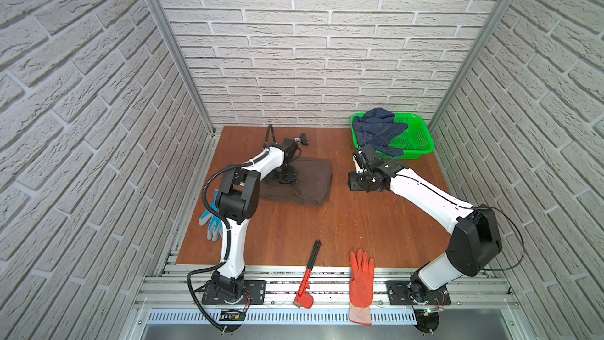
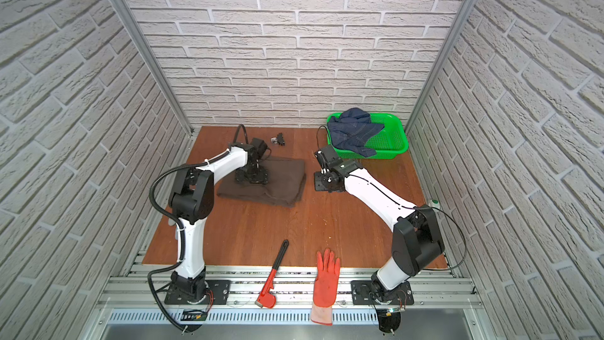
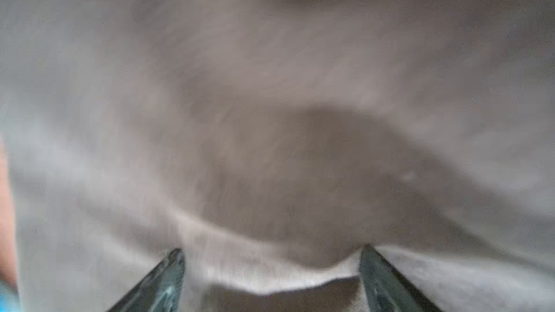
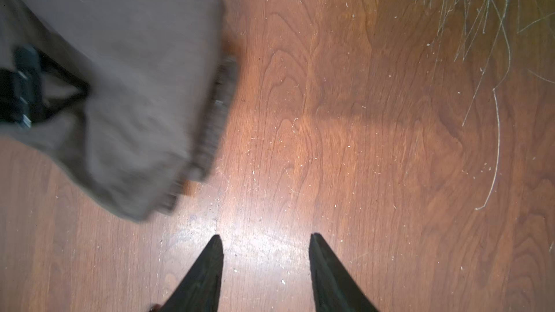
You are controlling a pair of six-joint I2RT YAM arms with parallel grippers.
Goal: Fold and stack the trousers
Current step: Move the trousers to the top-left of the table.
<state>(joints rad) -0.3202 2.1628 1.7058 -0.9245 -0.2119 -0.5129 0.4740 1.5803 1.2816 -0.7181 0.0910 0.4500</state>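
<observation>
The left claw (image 3: 270, 265) points down at the trousers (image 3: 270, 115). Its two dark, tapered fingers (image 3: 168, 277) are spread wide, and soft brown cloth fills the gap between them and everything beyond. The wrist view is blurred, so it is unclear whether the tips press into the cloth or sit just above it. In both top views this claw stands over the left-of-middle part of the garment.

The trousers are folded into a thick, roughly rectangular bundle of matte dark brown fabric. Stacked layers show along its near and right edges. It lies on the far left half of the table (image 1: 327, 224).

The right claw (image 4: 265, 237) hangs over bare wood. Its black pointed fingers (image 4: 210, 265) are parted to a middling gap and hold nothing. The right edge of the bundle lies just beside this claw, on the robot's left, without touching it.

The table is glossy reddish-brown wood with visible grain, flecked with pale lint. In its far right corner sits a green plastic mesh basket (image 1: 411, 140). A crumpled blue denim garment (image 1: 376, 129) spills over the basket's near rim.

A red pipe wrench (image 1: 307, 276) and an orange rubber glove (image 1: 361, 276) lie across the front edge. A blue and grey glove (image 1: 212, 220) lies at the left edge, partly hidden by the arm.
</observation>
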